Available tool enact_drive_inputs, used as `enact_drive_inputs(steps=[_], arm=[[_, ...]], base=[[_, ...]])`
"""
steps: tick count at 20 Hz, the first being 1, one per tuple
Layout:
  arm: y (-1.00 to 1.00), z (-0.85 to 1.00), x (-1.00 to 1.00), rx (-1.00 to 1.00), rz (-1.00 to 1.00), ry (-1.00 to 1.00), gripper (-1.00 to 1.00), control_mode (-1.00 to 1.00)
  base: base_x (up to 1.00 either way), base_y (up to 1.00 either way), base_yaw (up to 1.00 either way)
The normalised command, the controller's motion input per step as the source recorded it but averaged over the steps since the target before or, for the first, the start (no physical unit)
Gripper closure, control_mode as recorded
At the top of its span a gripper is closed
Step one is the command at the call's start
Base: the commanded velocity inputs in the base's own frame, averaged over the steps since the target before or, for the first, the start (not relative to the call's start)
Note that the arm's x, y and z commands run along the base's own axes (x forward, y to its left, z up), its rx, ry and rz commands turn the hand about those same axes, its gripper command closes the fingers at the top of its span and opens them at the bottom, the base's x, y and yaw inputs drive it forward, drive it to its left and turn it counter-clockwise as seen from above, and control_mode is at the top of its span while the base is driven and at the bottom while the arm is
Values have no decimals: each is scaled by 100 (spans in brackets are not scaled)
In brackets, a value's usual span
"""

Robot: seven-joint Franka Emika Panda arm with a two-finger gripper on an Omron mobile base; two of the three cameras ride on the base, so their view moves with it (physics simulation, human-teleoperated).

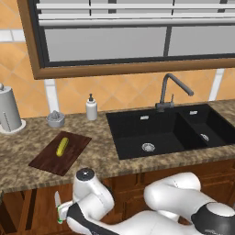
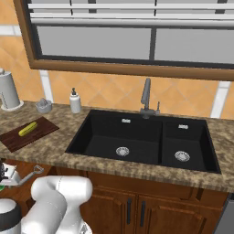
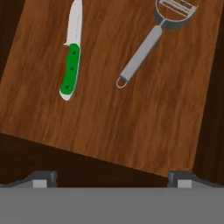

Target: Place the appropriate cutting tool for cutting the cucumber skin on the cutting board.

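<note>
A silvery metal peeler [image 3: 151,43] lies flat on a brown wooden surface, well ahead of the finger tips [image 3: 41,178] — forked head farthest from them, looped handle end pointing back. On the counter, a stubby yellow-green cucumber [image 1: 62,146] rests on the dark reddish-brown cutting board [image 1: 46,160] — lying lengthwise.

Speckled granite counter [image 1: 110,151], black double sink [image 2: 137,137], orange-tiled wall [image 1: 124,92], wood-framed window [image 2: 137,41].

one peeler [image 3: 151,41], one knife [image 3: 71,57], one cucumber [image 1: 62,146], seemingly one cutting board [image 1: 60,152]
</note>
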Motion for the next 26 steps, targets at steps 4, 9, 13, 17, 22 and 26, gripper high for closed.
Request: enact_drive_inputs(steps=[4,9,13,17,22,26], arm=[[26,-39,0,1,0,10,-100,-100],[35,-15,-22,0,0,11,-100,-100],[46,-6,-55,0,0,15,-100,-100],[47,-31,-89,0,0,18,-100,-100],[20,-18,-100,0,0,4,-100,-100],[-9,34,-61,-1,-6,1,-100,-100]], base=[[0,0,0],[0,0,0],[0,0,0],[0,0,0],[0,0,0],[0,0,0]])
